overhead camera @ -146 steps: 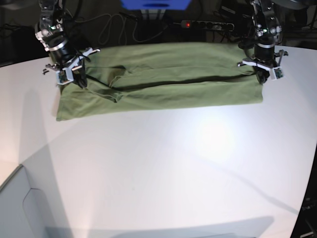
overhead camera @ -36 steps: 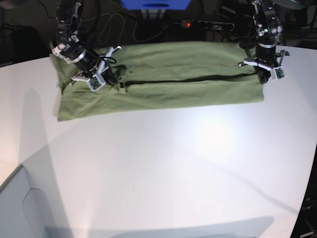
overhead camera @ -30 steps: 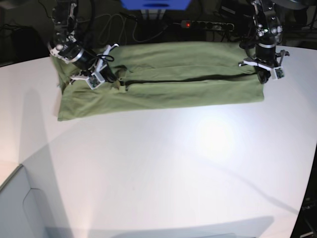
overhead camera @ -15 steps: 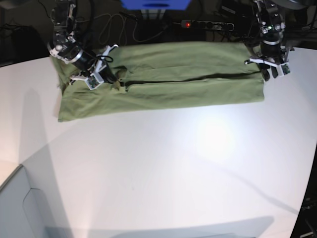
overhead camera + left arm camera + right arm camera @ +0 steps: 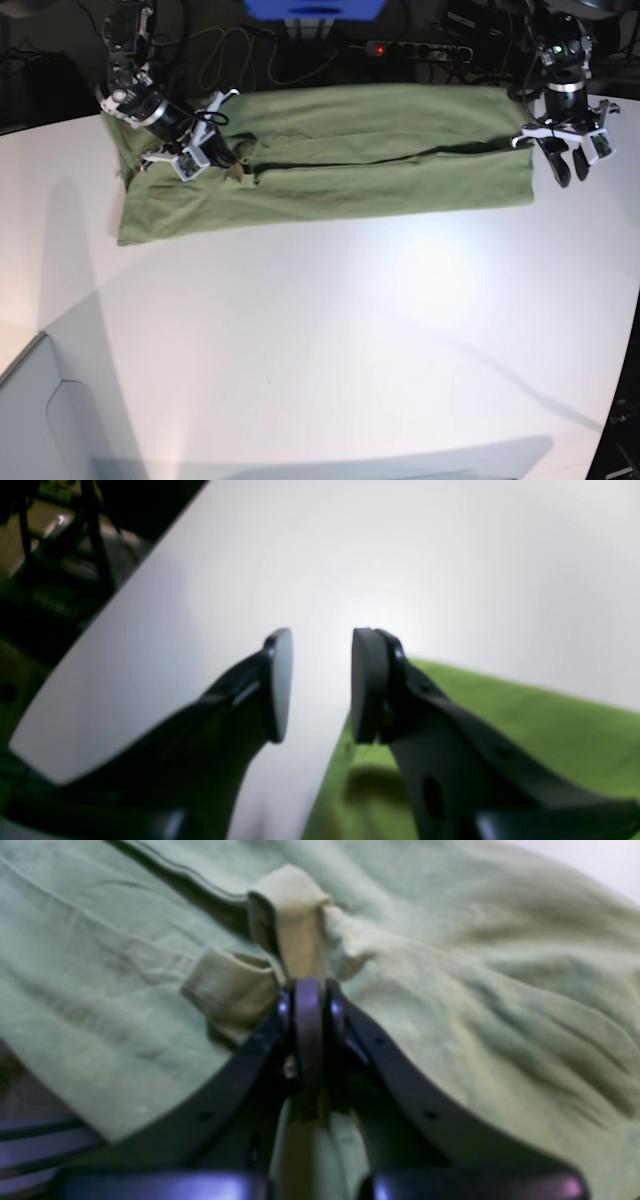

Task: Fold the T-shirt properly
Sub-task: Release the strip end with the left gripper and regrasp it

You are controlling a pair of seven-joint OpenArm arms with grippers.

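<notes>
The olive-green T-shirt point(image 5: 350, 150) lies flat along the far side of the white table point(image 5: 350, 330), folded lengthwise with a dark seam line through its middle. My right gripper point(image 5: 228, 160) is on the shirt's left part. In the right wrist view it point(image 5: 309, 990) is shut on a small bunched fold of the shirt point(image 5: 450, 990). My left gripper point(image 5: 572, 170) hovers just past the shirt's right edge. In the left wrist view it point(image 5: 320, 685) is open and empty over bare table, with the shirt's edge point(image 5: 525, 715) beside the right finger.
A black power strip point(image 5: 420, 48) with cables and a blue object point(image 5: 315, 8) lie behind the table's far edge. A grey surface point(image 5: 40, 420) adjoins the table at the bottom left. The table's right edge runs close to the left arm.
My left gripper has let go of the shirt's right edge, opened and moved right, off the fabric. My right gripper earlier shifted inward along the shirt and now stays put.
</notes>
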